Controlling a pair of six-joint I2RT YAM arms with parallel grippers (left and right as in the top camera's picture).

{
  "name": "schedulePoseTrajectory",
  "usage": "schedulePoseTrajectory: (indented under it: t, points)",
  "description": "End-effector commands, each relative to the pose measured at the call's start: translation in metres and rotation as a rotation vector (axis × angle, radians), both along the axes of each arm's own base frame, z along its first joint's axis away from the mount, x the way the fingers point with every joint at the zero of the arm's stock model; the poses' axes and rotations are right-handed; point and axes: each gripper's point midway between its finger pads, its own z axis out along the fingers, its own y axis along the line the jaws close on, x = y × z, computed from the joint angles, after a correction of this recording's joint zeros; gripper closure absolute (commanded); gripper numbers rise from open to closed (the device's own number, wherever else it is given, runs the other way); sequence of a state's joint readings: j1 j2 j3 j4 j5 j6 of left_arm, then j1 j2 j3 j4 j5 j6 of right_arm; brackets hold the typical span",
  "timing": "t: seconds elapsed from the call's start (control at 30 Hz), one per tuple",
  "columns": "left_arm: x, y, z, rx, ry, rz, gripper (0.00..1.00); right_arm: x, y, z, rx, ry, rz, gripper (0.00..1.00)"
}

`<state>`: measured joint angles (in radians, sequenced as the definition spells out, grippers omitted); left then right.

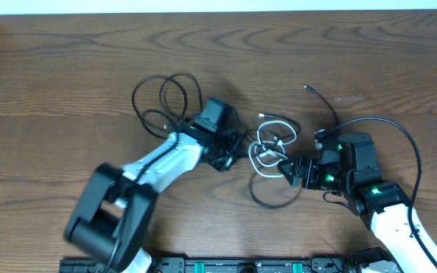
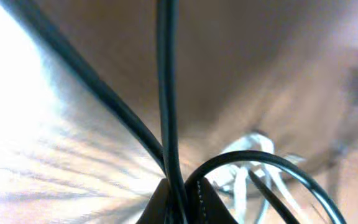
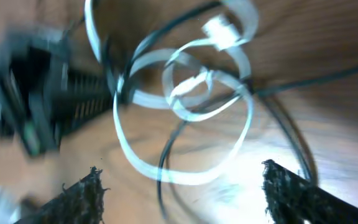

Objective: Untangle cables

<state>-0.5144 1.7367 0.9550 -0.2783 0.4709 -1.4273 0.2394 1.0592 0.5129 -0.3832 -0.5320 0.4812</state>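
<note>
Nearest me, my right gripper [image 3: 182,177] stands spread wide with nothing between its fingers [image 3: 89,190], poised just short of the white cable [image 3: 185,99]. That cable looks flat, limp and light. It lies mid-table in overlapping coils, crossed by thin black strands [image 3: 278,118]. Beyond it my left gripper [image 2: 179,202] is clenched on a black cable [image 2: 166,93], pinching it where cords meet. Farthest off, black loops [image 1: 165,98] sprawl on the wooden table [image 1: 51,76]. I judge all of these soft and springy, likely to drag their neighbours along. I would take a plain run near a plug, not a crossing. I count one white cable and two grippers. There are at least two black cables; the exact number I cannot tell.
</note>
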Motion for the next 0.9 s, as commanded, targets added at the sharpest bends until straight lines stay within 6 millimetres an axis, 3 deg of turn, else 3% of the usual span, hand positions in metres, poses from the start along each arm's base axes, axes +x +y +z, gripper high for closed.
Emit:
schedulePoseTrajectory:
  t: [0.0, 0.27, 0.5, 0.73, 0.87]
  points:
    - [0.014, 0.006, 0.033, -0.004, -0.194, -0.102, 0.92, -0.02, 0.027, 0.02, 0.127, -0.078, 0.237, 0.16]
    - [0.022, 0.01, 0.082, -0.052, -0.289, -0.006, 0.92, -0.026, 0.043, 0.043, 0.224, -0.201, 0.382, 0.1]
    - [0.021, 0.01, 0.097, -0.074, -0.317, 0.003, 0.92, -0.011, 0.061, 0.069, 0.23, -0.4, 0.443, 0.13]
    - [0.015, 0.003, 0.1, -0.122, -0.282, -0.005, 0.92, 0.008, 0.065, 0.05, 0.04, -0.453, 0.364, 0.15]
    - [0.012, 0.0, 0.101, -0.142, -0.272, -0.019, 0.92, 0.011, 0.072, 0.048, 0.002, -0.479, 0.361, 0.23]
